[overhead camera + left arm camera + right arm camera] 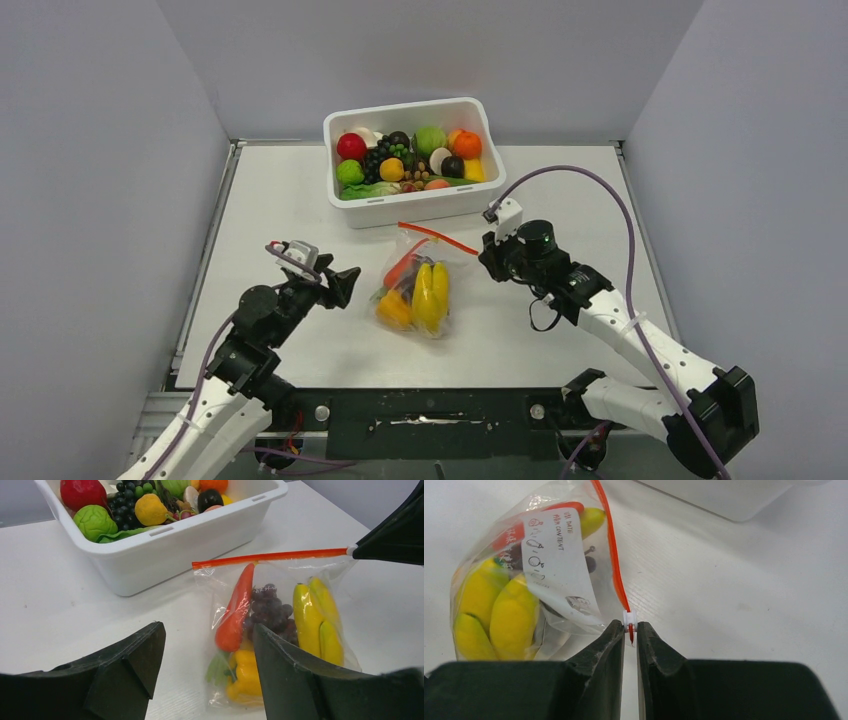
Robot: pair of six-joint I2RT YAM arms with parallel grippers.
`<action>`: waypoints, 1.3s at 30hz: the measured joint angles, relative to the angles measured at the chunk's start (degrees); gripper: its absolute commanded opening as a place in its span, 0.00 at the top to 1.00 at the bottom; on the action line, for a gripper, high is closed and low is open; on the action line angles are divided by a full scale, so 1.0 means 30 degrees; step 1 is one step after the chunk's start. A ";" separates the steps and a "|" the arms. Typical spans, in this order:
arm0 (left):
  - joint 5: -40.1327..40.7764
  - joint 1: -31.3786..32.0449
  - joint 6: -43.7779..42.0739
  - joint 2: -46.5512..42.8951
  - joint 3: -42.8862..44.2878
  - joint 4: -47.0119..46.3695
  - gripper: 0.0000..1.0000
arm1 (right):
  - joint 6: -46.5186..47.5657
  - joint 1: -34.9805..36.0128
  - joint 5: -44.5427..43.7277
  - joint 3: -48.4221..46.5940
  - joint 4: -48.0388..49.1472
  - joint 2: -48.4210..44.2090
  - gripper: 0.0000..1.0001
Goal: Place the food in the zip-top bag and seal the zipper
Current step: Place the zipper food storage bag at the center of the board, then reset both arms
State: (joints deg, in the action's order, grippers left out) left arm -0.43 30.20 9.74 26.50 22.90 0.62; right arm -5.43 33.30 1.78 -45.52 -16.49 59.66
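The bag (420, 290) lies mid-table (580, 200), just in front of the tub (420, 205), with its zipper (611, 545) on the tub side. It holds the bananas (317, 617), pepper (245, 675), grapes (270, 610) and red-orange piece (235, 615).

My right gripper (630, 630) is narrowed to a slit and pinches the zipper's end at the white slider (629, 617). My left gripper (207, 630) stands wide, holds nothing, and points at the bag from the other side, near it but apart.

The left wrist view shows the zipper as one straight strip lifted above the table, and the produce in the tub. The right wrist view alone shows a white label (556, 555) on the bag's face: red print reads "DATE" and "CONTENT"; the other marks are illegible. The top view alone shows both my arms flanking the bag.
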 measured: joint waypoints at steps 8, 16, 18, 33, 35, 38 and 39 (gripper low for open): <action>0.0947 0.0000 -0.0029 -0.0532 0.0262 0.0772 0.32 | -0.0678 -0.0255 -0.0838 0.0495 0.0007 0.0080 0.87; 0.1683 0.0000 0.1377 -0.1107 0.1188 0.1800 0.30 | -0.1617 -0.0357 -0.1923 0.0481 -0.0386 -0.0670 0.30; 0.1872 0.0000 0.1741 -0.1086 0.1705 0.2062 0.29 | -0.1923 -0.0357 -0.1960 0.0401 -0.0510 -0.1304 0.16; 0.4641 0.0000 0.5333 0.1770 0.7089 0.4772 0.28 | -0.4962 -0.0357 -0.3359 -0.2739 -0.2178 -0.5814 0.02; 0.4546 0.0000 0.5362 0.1851 0.7599 0.4823 0.28 | -0.5566 -0.0357 -0.3614 -0.3104 -0.2623 -0.6186 0.02; 0.4408 0.0000 0.5370 0.1617 0.7890 0.4699 0.28 | -0.6200 -0.0357 -0.3592 -0.3475 -0.3075 -0.6528 0.02; 0.4393 0.0000 0.5370 0.1530 0.7919 0.4685 0.28 | -0.6375 -0.0357 -0.3585 -0.3599 -0.3206 -0.6615 0.02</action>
State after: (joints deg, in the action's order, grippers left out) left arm 12.75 30.20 25.85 31.09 46.65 14.68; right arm -24.56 32.23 -8.97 -56.31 -26.11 39.81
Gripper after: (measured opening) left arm 0.717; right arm 0.979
